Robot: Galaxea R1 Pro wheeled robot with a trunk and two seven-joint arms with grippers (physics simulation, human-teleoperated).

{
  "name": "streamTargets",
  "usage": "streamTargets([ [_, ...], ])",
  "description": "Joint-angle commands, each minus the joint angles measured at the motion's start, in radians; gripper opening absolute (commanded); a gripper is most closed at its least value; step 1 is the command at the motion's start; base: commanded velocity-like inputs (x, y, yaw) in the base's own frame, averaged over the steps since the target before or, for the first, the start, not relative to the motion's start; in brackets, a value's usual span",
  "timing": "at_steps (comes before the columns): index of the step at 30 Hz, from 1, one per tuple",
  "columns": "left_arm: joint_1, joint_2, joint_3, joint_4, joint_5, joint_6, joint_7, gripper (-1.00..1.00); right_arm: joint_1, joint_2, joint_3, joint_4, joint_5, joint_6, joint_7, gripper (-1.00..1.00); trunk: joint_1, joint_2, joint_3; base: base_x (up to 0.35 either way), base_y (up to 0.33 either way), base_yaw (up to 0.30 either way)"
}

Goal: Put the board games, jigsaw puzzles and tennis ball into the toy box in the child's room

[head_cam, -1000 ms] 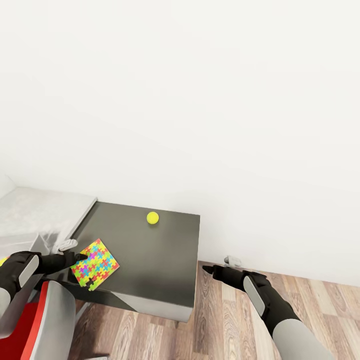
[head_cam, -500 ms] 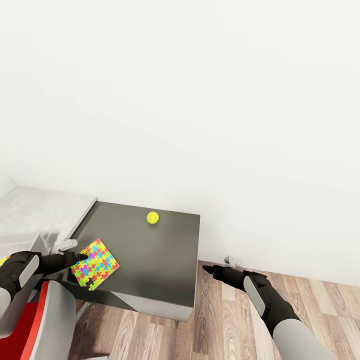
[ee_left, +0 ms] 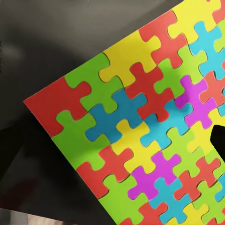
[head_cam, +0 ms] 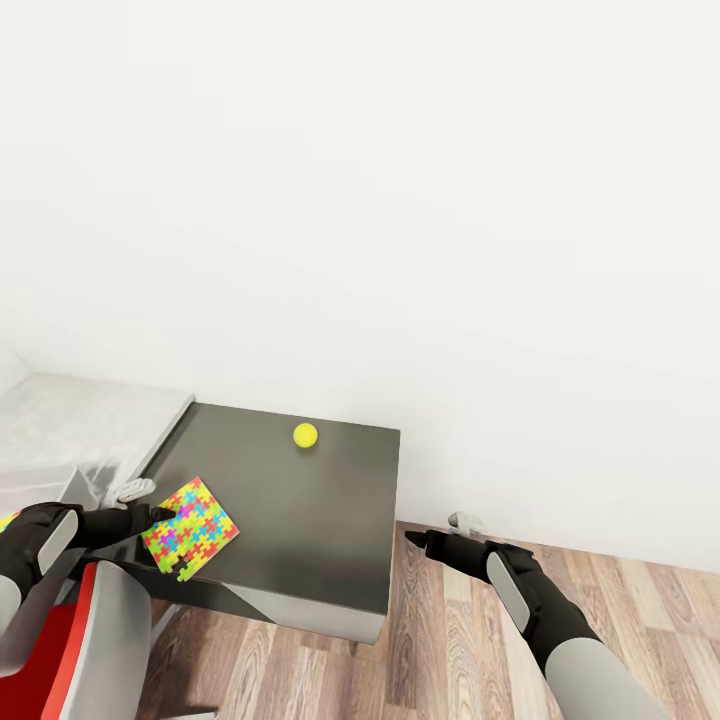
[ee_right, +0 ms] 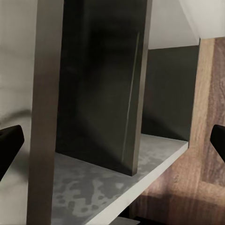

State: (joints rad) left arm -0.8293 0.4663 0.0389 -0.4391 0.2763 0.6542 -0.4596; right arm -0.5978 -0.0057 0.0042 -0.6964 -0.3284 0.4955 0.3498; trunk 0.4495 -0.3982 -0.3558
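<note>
One jigsaw puzzle, a thin multicolour sheet, lies flat near the front left of the dark table. My left gripper hovers at its left edge, open, and the left wrist view looks straight down on the jigsaw puzzle with one black fingertip over it. The tennis ball rests near the table's back edge. The light grey toy box shows its thick rim at the table's left. My right gripper is open over the floor, right of the table. The board games are out of view.
A white wall rises right behind the table. Wood-plank floor lies to the right and in front. The right wrist view faces the table's dark side panel and a grey marbled shelf. A red and grey chair sits at the lower left.
</note>
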Motion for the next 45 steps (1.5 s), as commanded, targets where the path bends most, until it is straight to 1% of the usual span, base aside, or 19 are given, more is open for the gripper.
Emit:
streamTargets([
  [1,-0.001,0.000,0.004,0.000,0.001,0.007,-0.002,1.00,0.000,0.000,0.000,-0.001,-0.006,0.006,0.000,1.00,0.001,-0.002,-0.002,0.000,0.000,0.000],
  [10,-0.001,-0.001,0.004,0.000,0.001,0.007,-0.002,1.00,0.000,0.001,0.001,-0.001,-0.006,0.006,0.000,1.00,0.001,-0.002,-0.002,0.000,-0.127,0.000],
  [17,-0.001,-0.001,0.004,0.000,0.001,0.007,-0.002,1.00,0.000,0.002,0.001,-0.001,-0.006,0.006,0.000,1.00,0.001,-0.002,-0.002,0.000,-0.037,0.000],
  [45,-0.001,-0.006,0.004,0.000,0.001,0.005,-0.002,1.00,0.000,0.004,0.002,-0.001,-0.006,0.006,0.000,1.00,0.001,-0.002,-0.002,0.000,-0.144,0.000],
])
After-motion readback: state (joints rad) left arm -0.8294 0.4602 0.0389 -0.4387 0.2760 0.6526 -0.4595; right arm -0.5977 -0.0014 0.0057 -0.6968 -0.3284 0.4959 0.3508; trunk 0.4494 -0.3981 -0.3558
